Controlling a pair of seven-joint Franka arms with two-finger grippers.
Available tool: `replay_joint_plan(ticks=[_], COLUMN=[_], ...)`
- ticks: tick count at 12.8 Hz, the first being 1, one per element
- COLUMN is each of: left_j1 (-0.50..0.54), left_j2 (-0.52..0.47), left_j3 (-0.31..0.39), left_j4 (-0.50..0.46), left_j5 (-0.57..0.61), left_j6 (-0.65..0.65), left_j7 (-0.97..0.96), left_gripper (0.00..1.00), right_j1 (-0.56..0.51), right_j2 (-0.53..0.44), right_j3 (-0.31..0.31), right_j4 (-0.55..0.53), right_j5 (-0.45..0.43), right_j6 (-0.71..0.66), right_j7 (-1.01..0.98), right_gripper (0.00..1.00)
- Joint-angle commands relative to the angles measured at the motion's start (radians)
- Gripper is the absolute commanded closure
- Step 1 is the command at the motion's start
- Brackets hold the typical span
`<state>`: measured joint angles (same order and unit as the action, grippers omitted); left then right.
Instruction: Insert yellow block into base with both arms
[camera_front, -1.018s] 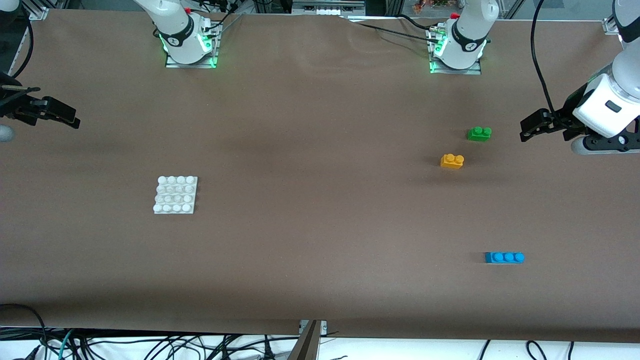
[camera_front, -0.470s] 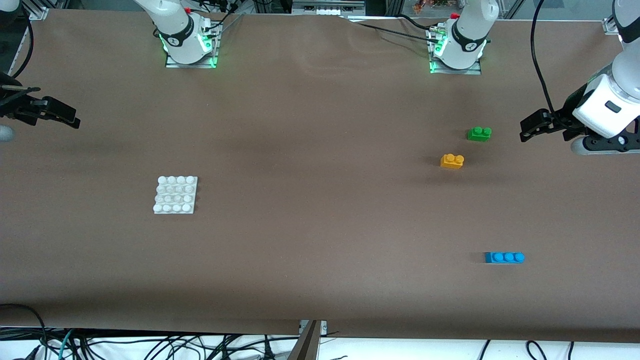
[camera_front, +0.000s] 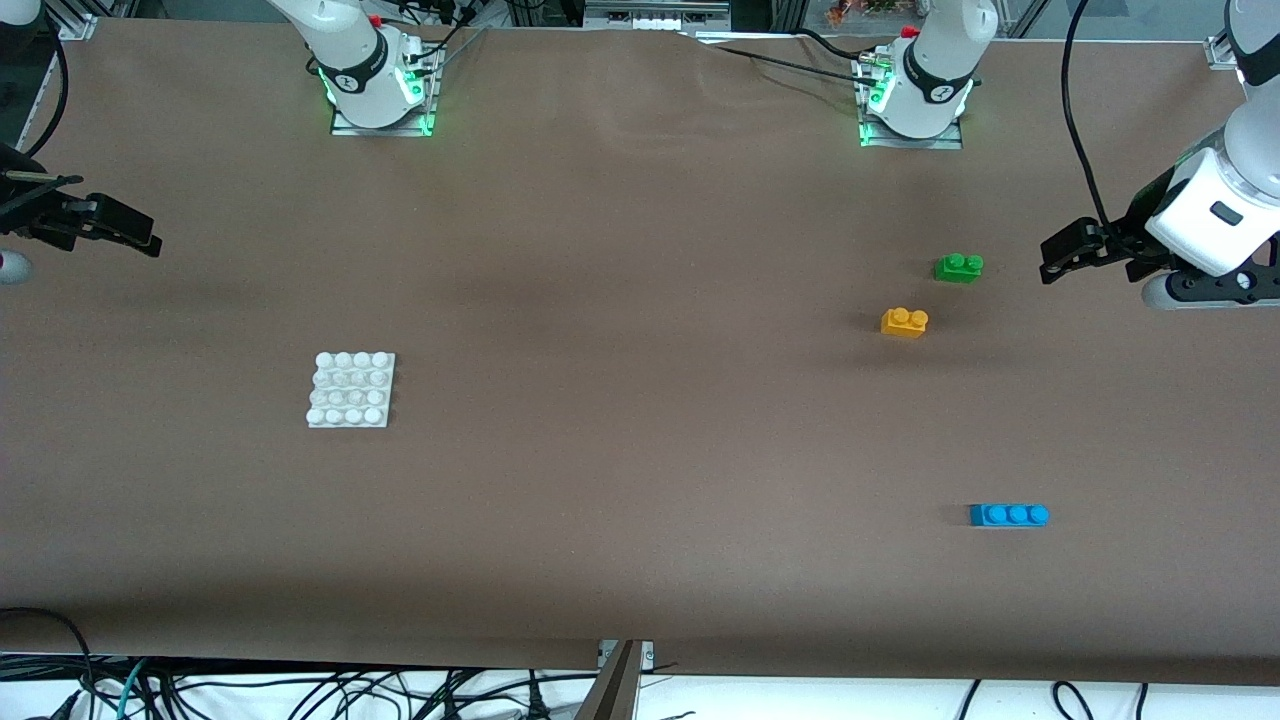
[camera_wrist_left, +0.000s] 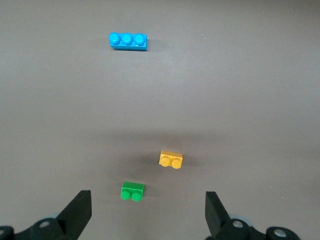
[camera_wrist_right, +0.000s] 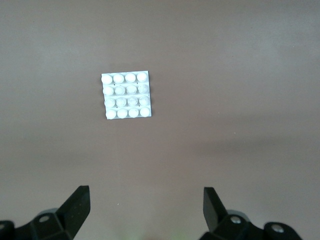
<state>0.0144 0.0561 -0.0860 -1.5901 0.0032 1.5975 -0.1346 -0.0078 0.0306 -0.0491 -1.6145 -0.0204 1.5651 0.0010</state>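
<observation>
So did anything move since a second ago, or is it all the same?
Nothing visibly moved. The yellow block, green brick, blue brick and base lie where they were. The left hand and right hand hang open at the table's ends, holding nothing.

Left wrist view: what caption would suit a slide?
Open left gripper above small green, orange-yellow and long blue plastic toy bricks on brown table.

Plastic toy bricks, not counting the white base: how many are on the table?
3, all toward the left arm's end: small green two-stud brick farthest from the front camera, orange-yellow two-stud brick beside it and nearer, longer blue three-stud brick nearest.
</observation>
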Motion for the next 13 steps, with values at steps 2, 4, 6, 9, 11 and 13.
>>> replay_joint_plan(ticks=[2, 4, 6, 9, 11, 13], left_j1=[-0.007, -0.004, -0.002, -0.002, -0.001, -0.001], left_j2=[0.016, 0.024, 0.024, 0.024, 0.024, 0.024], left_j3=[0.000, 0.002, 0.002, 0.002, 0.003, 0.003], left_j4=[0.039, 0.047, 0.047, 0.047, 0.047, 0.048], left_j5=[-0.022, -0.022, -0.022, -0.022, -0.022, -0.022], left_j6=[-0.030, -0.031, -0.033, -0.036, -0.036, -0.036], left_j7=[0.012, 0.015, 0.015, 0.013, 0.015, 0.015], left_gripper=[0.00, 0.00, 0.00, 0.00, 0.00, 0.00], right_j1=[-0.003, 0.000, -0.006, -0.009, -0.020, -0.027], right_j2=[0.023, 0.055, 0.110, 0.214, 0.253, 0.252], right_j3=[0.000, 0.002, 0.002, 0.000, -0.002, -0.002], right_j4=[-0.004, 0.001, 0.001, -0.005, -0.037, -0.157], right_j5=[-0.010, -0.013, -0.003, 0.000, 0.002, 0.007], right_j6=[-0.002, 0.004, 0.010, 0.062, 0.154, 0.322], right_j7=[-0.010, -0.035, -0.045, -0.035, -0.035, -0.033], right_gripper=[0.00, 0.00, 0.00, 0.00, 0.00, 0.00])
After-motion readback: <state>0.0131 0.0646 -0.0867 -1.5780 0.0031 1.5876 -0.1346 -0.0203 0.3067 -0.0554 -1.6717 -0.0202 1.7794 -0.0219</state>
